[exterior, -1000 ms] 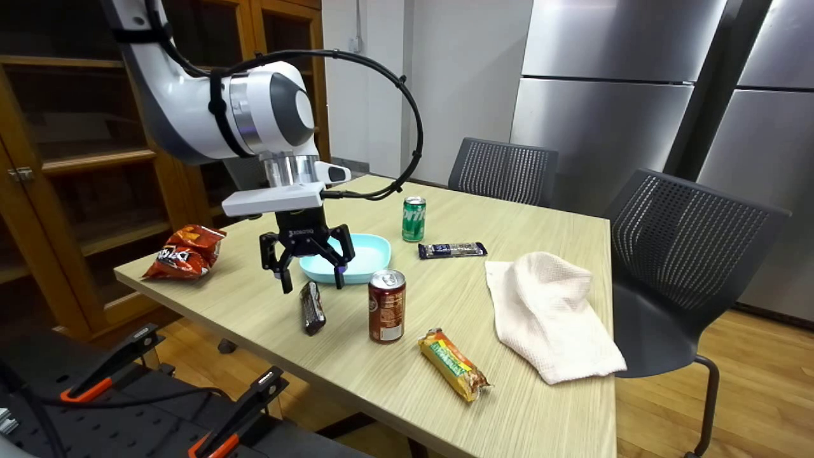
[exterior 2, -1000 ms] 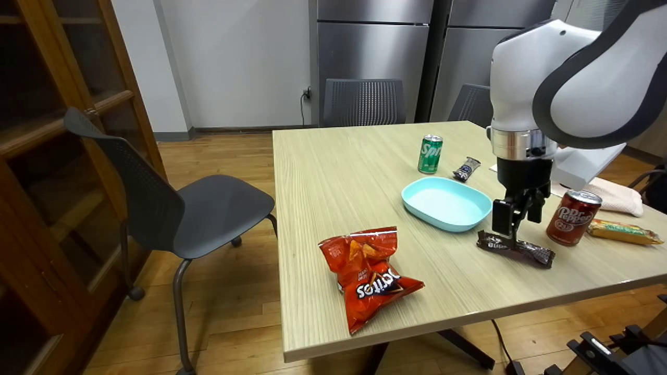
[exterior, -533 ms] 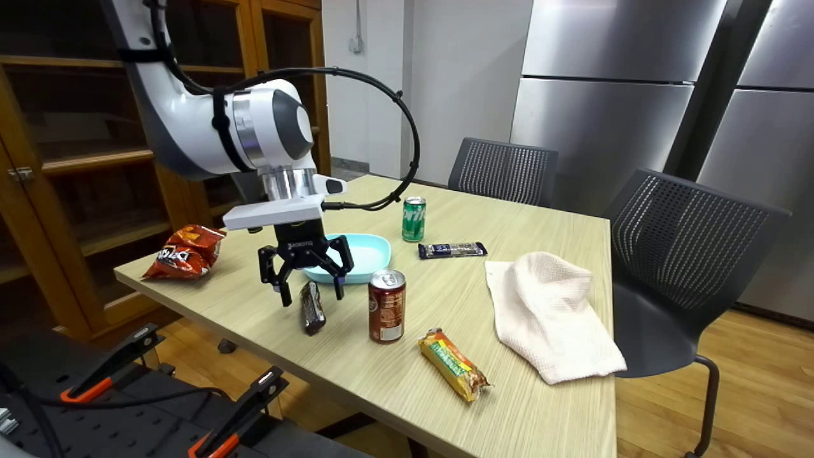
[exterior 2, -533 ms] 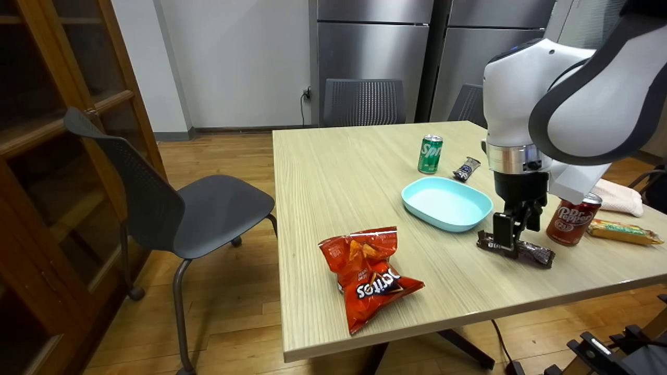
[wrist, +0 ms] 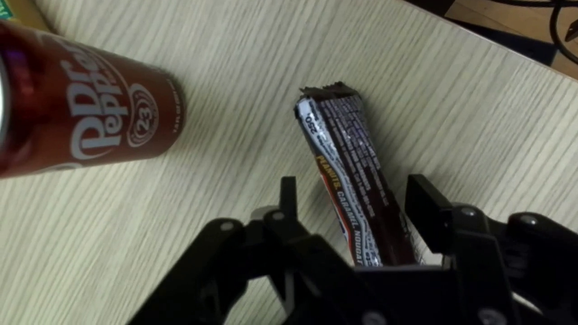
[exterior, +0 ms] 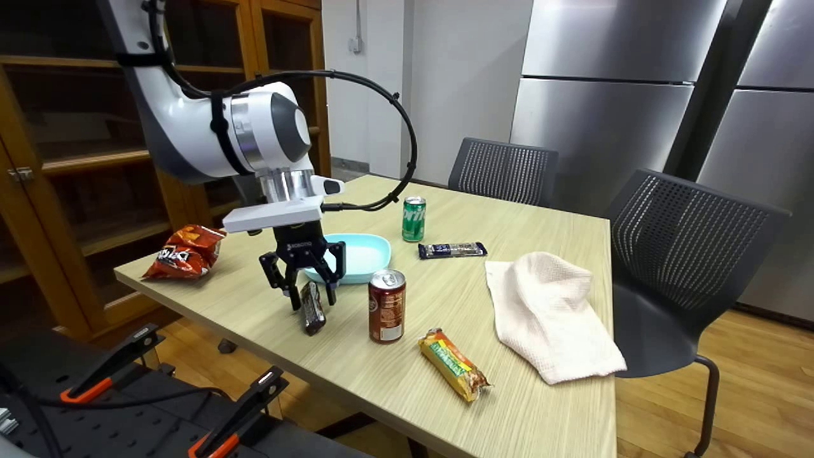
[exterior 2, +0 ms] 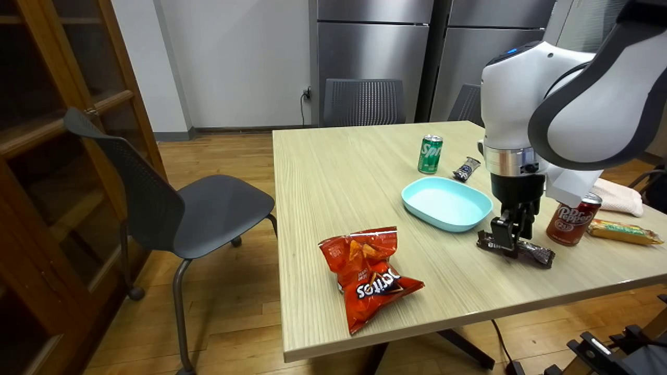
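A dark brown wrapped candy bar [exterior: 313, 313] lies on the light wood table. It also shows in an exterior view [exterior 2: 538, 254] and in the wrist view [wrist: 350, 167]. My gripper [exterior: 314, 301] points down over the bar with a finger on each side. In the wrist view the gripper [wrist: 354, 198] is part-way open, with a gap between each fingertip and the bar. The bar's near end is hidden behind the gripper body. A red-brown Dr Pepper can [wrist: 104, 104] stands upright close by. A light blue dish [exterior 2: 445, 204] sits behind the gripper.
A green Sprite can [exterior: 414, 219], a dark blue wrapped bar [exterior: 452, 250], a yellow wrapped bar [exterior: 453, 364] and a pale towel [exterior: 550, 318] are on the table. A red Doritos bag [exterior 2: 371, 278] lies near a corner. Chairs stand around the table.
My gripper has come down to the bar, most of the way by half a second ago. Since then its fingers have moved closer together. The bar and the other objects have not moved.
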Tool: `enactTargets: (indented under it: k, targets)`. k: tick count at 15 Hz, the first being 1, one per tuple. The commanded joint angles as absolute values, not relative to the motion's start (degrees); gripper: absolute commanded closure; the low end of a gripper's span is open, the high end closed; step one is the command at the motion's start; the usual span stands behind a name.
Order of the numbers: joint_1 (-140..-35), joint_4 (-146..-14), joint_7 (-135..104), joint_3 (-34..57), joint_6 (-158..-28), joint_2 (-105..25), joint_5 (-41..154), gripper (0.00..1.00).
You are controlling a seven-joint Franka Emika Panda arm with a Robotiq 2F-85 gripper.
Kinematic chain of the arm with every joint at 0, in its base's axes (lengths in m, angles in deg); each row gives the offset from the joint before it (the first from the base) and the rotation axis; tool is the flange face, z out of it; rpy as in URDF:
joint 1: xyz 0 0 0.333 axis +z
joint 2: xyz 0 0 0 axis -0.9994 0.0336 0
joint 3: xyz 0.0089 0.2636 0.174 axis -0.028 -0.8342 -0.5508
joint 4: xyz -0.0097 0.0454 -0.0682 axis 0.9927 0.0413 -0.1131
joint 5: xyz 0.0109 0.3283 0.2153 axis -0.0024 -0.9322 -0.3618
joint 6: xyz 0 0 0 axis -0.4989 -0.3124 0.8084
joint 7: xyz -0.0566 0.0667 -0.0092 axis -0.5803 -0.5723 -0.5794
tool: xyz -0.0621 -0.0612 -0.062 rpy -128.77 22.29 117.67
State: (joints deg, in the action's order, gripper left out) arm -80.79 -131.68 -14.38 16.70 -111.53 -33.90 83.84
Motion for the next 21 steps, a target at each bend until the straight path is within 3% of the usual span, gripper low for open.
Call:
enactTargets:
  k: [1, 5, 6, 21]
  targets:
    - [-79.1, -131.6, -12.3, 18.1, -111.8, -34.4, 86.0, 0.65]
    - [-75.9, -131.7, -5.8, 20.9, -111.0, -35.6, 90.2, 0.98]
    - [-75.4, -132.1, -4.1, 21.3, -110.8, -36.4, 91.7, 1.00]
    - [-80.8, -137.7, -2.0, 16.8, -110.7, -50.9, 96.9, 0.97]
